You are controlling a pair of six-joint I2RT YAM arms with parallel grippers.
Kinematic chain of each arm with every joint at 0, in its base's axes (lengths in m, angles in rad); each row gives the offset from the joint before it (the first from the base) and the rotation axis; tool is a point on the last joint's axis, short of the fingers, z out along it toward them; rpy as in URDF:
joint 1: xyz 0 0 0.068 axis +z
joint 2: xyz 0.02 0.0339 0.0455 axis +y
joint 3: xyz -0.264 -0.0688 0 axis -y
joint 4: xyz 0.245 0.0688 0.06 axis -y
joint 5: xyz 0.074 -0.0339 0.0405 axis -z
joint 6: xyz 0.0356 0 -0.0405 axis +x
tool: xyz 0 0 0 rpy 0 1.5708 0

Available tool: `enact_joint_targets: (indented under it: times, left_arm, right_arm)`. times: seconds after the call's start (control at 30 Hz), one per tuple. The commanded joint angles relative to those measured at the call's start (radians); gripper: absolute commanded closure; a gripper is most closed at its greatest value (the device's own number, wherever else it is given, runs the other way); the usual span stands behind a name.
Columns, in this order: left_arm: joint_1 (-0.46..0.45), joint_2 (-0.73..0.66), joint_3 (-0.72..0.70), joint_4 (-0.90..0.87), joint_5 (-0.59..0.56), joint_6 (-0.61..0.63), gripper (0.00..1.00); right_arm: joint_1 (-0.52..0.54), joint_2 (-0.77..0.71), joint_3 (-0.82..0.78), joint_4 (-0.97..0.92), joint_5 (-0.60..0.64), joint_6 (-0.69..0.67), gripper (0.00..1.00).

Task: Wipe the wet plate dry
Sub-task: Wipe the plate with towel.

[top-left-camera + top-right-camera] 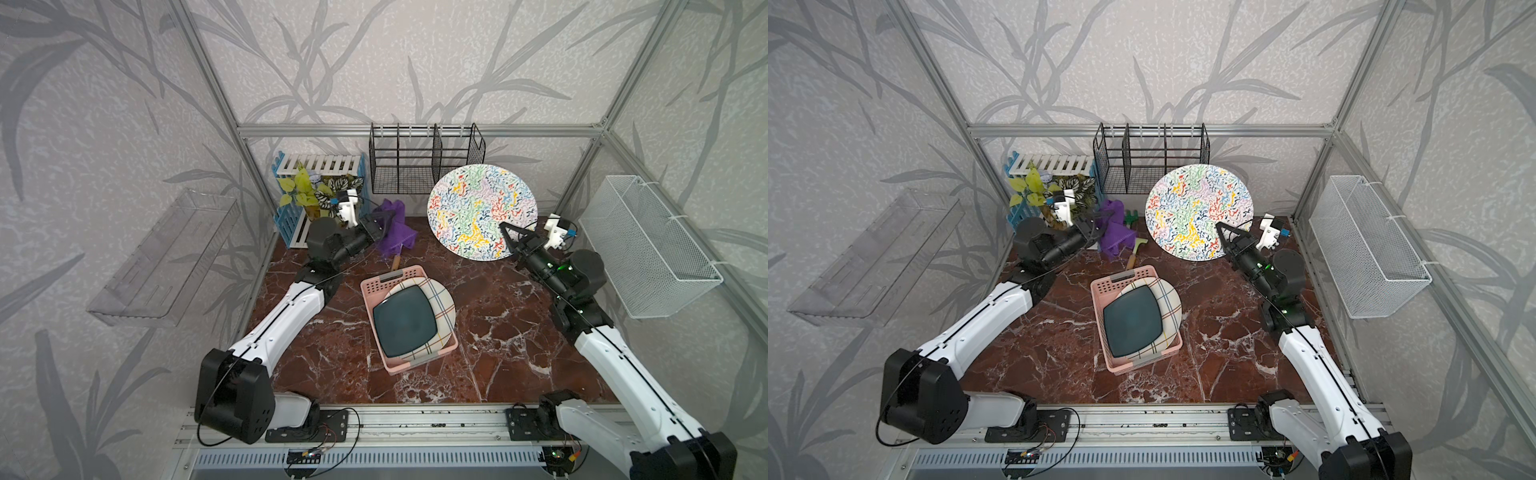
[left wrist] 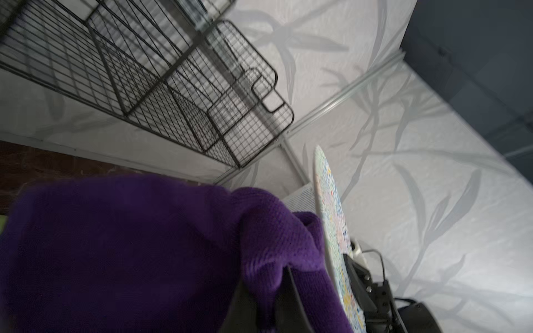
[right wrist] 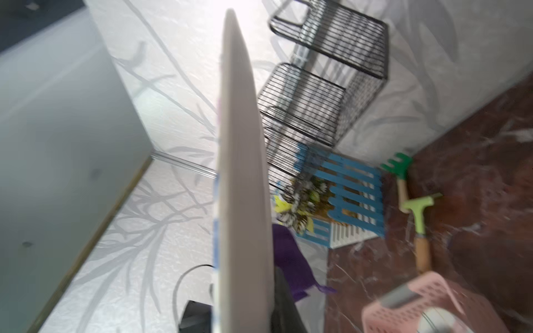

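Top views, plate: patterned round plate (image 1: pixel 482 212) held up on edge and tilted, its patterned face toward the camera, in front of the rack (image 1: pixel 424 160), over the back right of the table (image 1: pixel 498 332).
Top views, right gripper: right gripper (image 1: pixel 512 236) is clamped on the plate's lower right rim, with one finger across the patterned face and the other behind it.
Top views, left gripper: left gripper (image 1: pixel 380 222) is pinched tight on the purple cloth (image 1: pixel 395 235), which hangs bunched from it.
Top views, cloth to plate: cloth (image 1: pixel 1115 235) is left of the plate (image 1: pixel 1198 210), near it with a gap between them, not touching.
Top views, basket: pink basket (image 1: pixel 376 286) holds two dishes mid-table, well apart from the plate.
Left wrist, cloth: cloth (image 2: pixel 129 253) fills the lower frame, a fold nipped between the closed fingers (image 2: pixel 292 297).
Left wrist, plate: plate (image 2: pixel 331 225) shows edge-on just past the cloth. Contact cannot be told here. The right gripper (image 2: pixel 359 274) is dark on its far side.
Right wrist, plate: plate (image 3: pixel 242 173) is edge-on, rising from between the fingers, with a dark finger (image 3: pixel 285 308) against its plain back.
Right wrist, cloth: cloth (image 3: pixel 288 253) shows past the plate's edge, blurred, with the rack (image 3: pixel 326 86) farther back.
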Motion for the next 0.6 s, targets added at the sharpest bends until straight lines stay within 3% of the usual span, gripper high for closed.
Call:
enact_joint_targets:
  times: [0.0, 0.13, 0.3, 0.43, 0.57]
  left_arm:
    - [-0.023, 0.003, -0.017, 0.483, 0.07, -0.473, 1.0]
    - [-0.083, 0.07, 0.048, 0.669, 0.037, -0.658, 1.0]
    - [-0.191, 0.136, 0.159, 0.76, -0.011, -0.725, 1.0]
    - [-0.31, 0.161, 0.182, 0.809, -0.04, -0.716, 1.0]
    - [-0.433, 0.178, 0.174, 0.784, -0.059, -0.653, 1.0]
  right_arm:
    - [0.041, -0.018, -0.004, 0.422, -0.051, 0.161, 1.0]
    - [0.157, 0.026, 0.023, 0.378, -0.035, 0.107, 1.0]
    - [0.282, 0.132, 0.053, 0.399, -0.024, 0.077, 1.0]
    - [0.308, 0.214, 0.099, 0.473, 0.034, 0.116, 1.0]
    - [0.264, 0.271, 0.209, 0.439, 0.064, 0.115, 1.0]
